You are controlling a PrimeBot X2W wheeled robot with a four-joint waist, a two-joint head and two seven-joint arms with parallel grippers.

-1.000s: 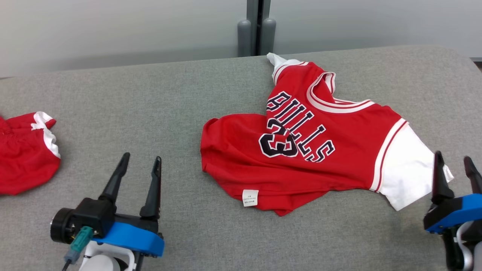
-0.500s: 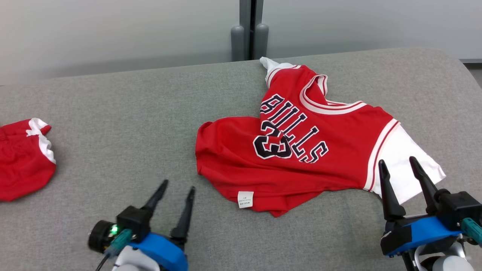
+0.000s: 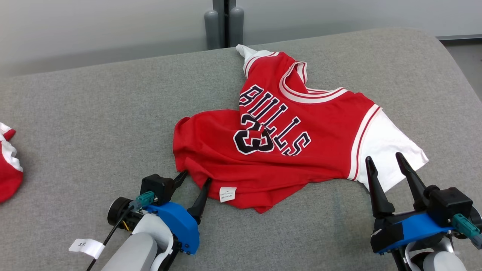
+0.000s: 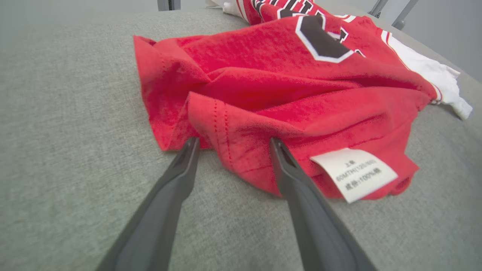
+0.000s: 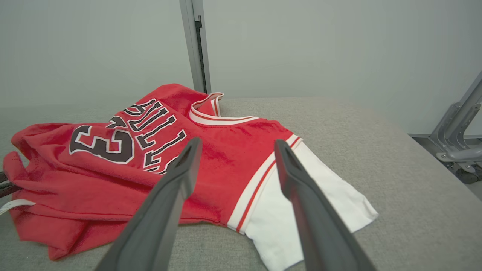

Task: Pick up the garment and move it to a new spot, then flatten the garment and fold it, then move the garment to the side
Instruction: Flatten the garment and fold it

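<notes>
The red shirt (image 3: 320, 124) lies crumpled in the middle of the bench (image 3: 94, 113), its near edge bunched in layers. The left claw (image 3: 196, 177) gapes empty at that edge, and the right claw (image 3: 383, 156) gapes empty beside the white sleeve (image 3: 391, 143). Closing now may pinch only one layer, so the shirt would lift twisted.

1x jersey (image 3: 324, 128), 1x red cloth (image 3: 7, 178)
</notes>
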